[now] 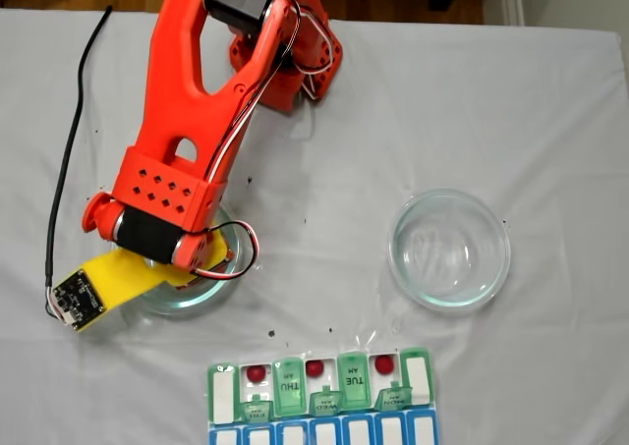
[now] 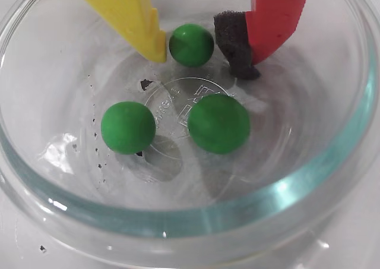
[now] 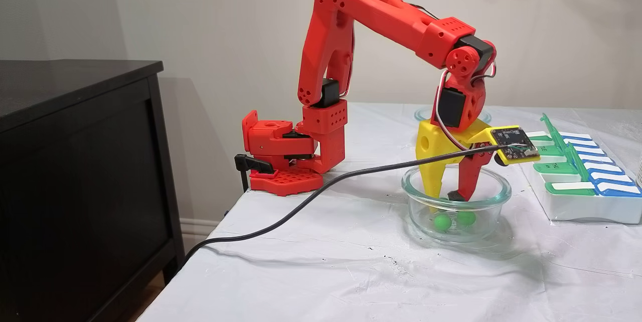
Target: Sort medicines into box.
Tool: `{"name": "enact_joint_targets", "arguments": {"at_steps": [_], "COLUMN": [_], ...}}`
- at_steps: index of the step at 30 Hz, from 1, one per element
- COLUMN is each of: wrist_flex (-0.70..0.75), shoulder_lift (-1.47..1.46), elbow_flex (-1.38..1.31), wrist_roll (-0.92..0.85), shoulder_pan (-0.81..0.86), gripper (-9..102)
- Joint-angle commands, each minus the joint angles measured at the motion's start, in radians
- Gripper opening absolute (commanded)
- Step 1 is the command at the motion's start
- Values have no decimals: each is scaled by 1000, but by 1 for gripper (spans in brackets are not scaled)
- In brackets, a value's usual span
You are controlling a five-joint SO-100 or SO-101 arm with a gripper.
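We are lowering our tool (image 2: 205, 55), its yellow and red fingers apart and gripping nothing, around the farthest small round green ball (image 2: 191, 44) in the round clear glass dish (image 2: 178, 221). Two more green balls (image 2: 127, 127) are lying near it. The white pill organizer with green lids (image 1: 319, 391) is already holding three dark red balls (image 1: 314, 368). If the fingers are closing off-centre, the ball may be rolling away on the smooth glass.

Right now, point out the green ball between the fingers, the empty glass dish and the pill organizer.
green ball (image 2: 191, 44), wrist view, its centre.
empty glass dish (image 1: 401, 266), a fixed view, left rim.
pill organizer (image 1: 288, 385), a fixed view, THU lid.
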Motion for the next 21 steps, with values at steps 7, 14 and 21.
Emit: {"name": "enact_joint_targets", "arguments": {"at_steps": [7,14,21], "wrist_flex": [80,-14,-126], "shoulder_lift": [26,81,146], "elbow_flex": [-43,38,121], "wrist_roll": [34,26,21], "shoulder_pan": [-38,-34,-18], "gripper": [16,6,0]}}
